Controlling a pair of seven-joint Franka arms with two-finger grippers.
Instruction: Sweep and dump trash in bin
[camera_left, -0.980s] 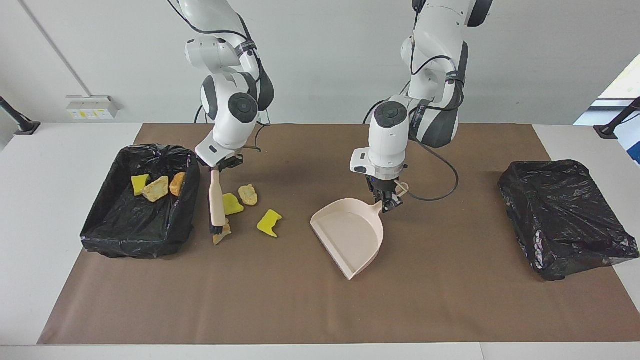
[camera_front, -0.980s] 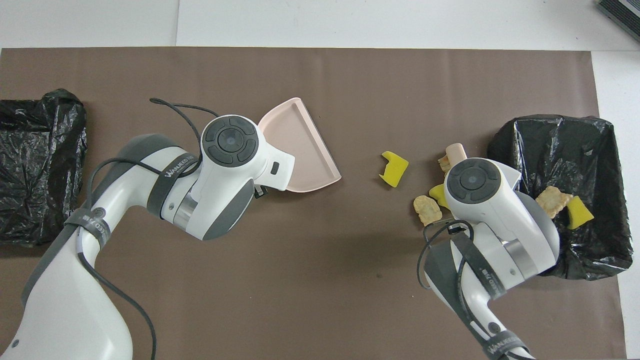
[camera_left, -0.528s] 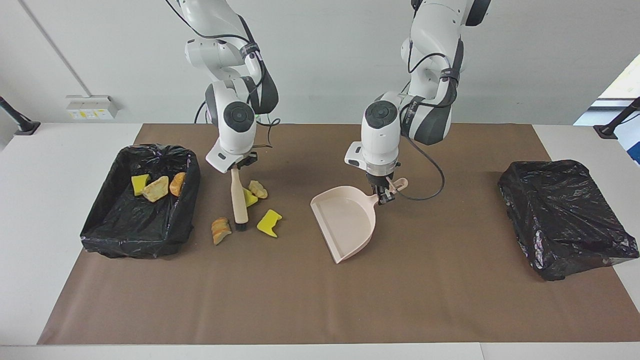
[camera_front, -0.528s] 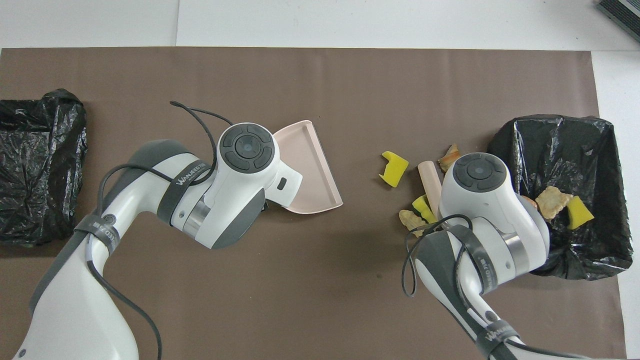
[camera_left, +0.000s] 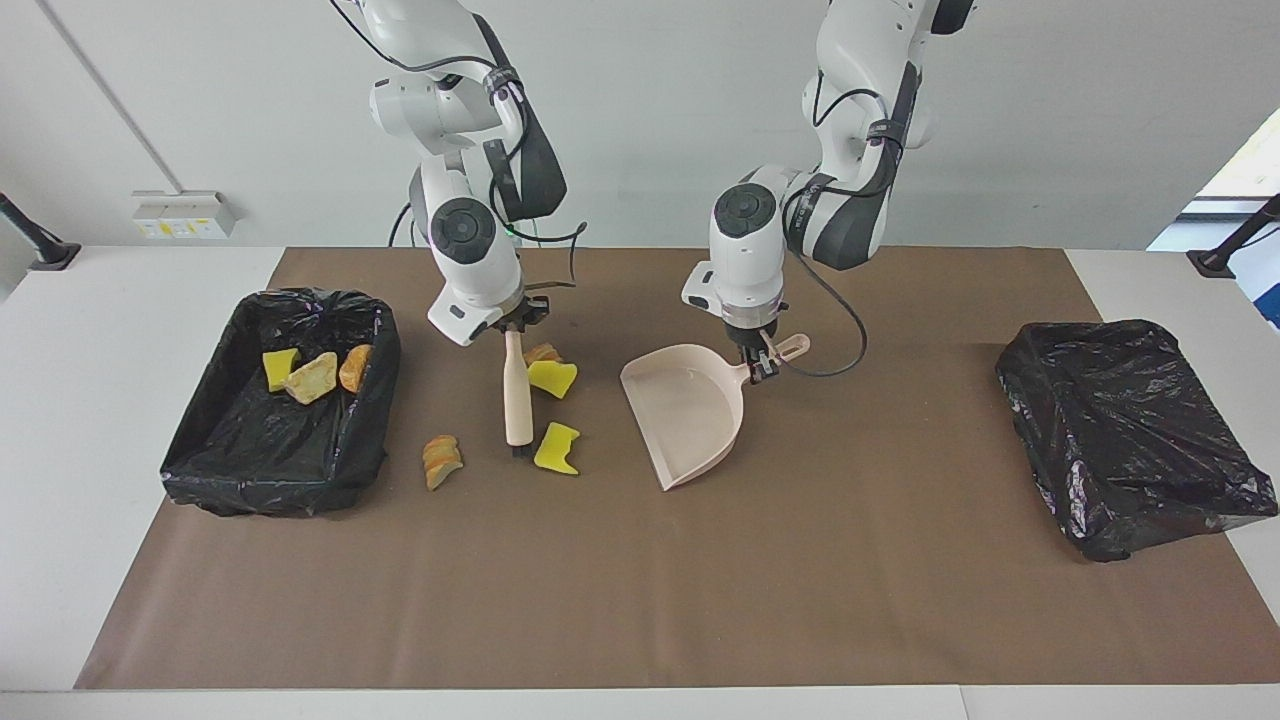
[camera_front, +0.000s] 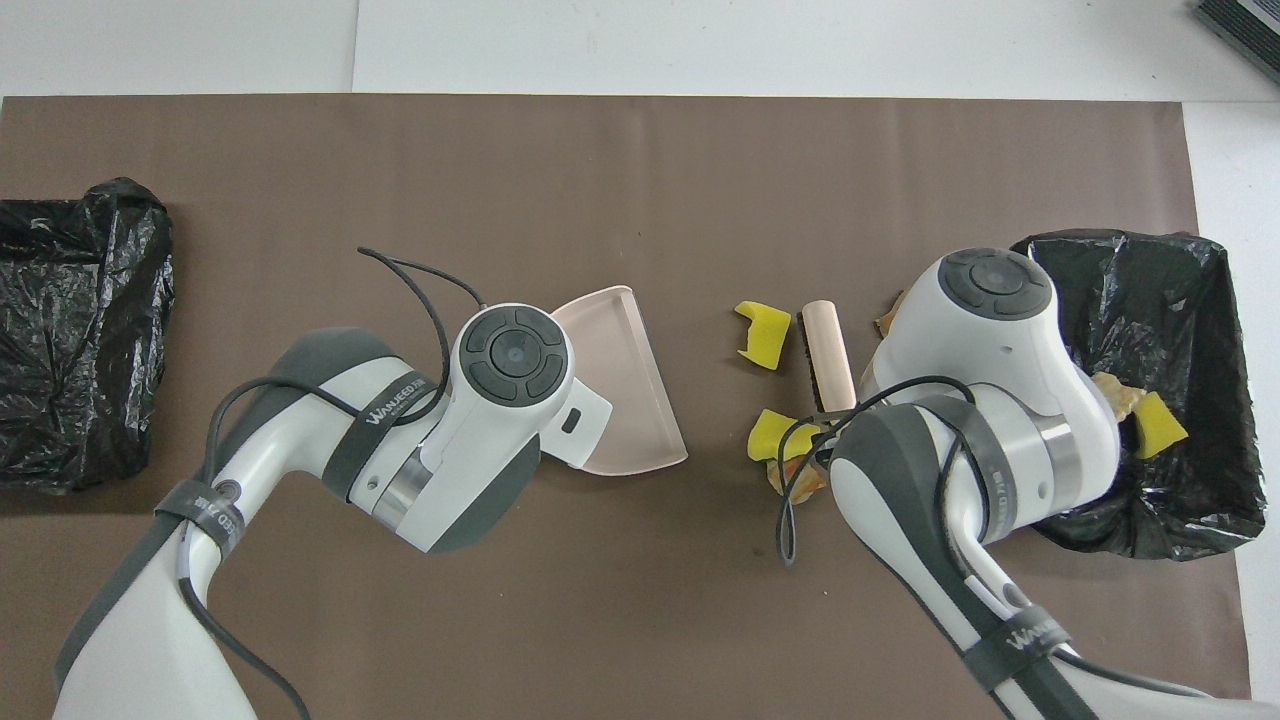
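Right pincer (camera_left: 512, 326) clamped on smooth tan brush handle (camera_left: 517, 392), dark bristles down on matte brown desk (camera_left: 700, 600) beside a notched yellow spongy wedge (camera_left: 557, 448). Left pincer (camera_left: 762, 368) clamped on stem of glossy pale-pink dustpan (camera_left: 690, 418), flat lip toward the scraps. Three scraps inside crinkled black-lined bin (camera_left: 250, 470); orange-brown layered chunk (camera_left: 441, 461) just beside it.
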